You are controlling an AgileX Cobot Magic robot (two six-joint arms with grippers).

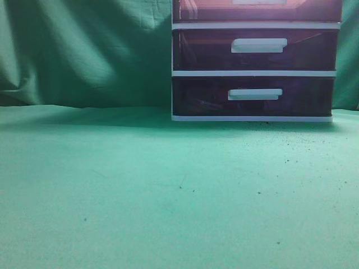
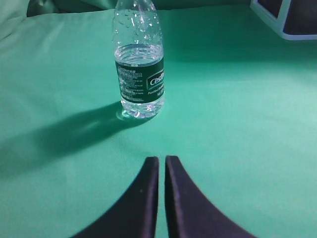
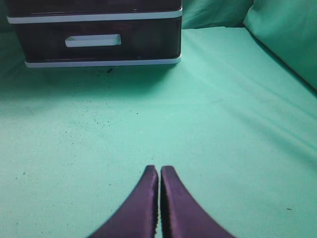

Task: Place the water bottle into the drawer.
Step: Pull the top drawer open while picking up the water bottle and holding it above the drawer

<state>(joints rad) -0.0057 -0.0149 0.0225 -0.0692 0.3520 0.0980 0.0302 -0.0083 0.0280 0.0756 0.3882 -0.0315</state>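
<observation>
left gripper (image 2: pixel 162 159): fingers pressed together, nothing held, low over green cloth (image 2: pixel 237 124)
right gripper (image 3: pixel 159 169): fingers together, nothing held
water bottle (image 2: pixel 138 69): upright on cloth, ahead of left gripper, apart from it
drawer (image 1: pixel 257 10): top of unit (image 1: pixel 255 73), far back, only lower part visible

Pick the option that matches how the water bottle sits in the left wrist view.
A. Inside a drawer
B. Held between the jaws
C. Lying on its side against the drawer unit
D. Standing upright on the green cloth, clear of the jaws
D: the water bottle stands upright on the green cloth, ahead of the left gripper, whose jaws are closed on nothing.
</observation>
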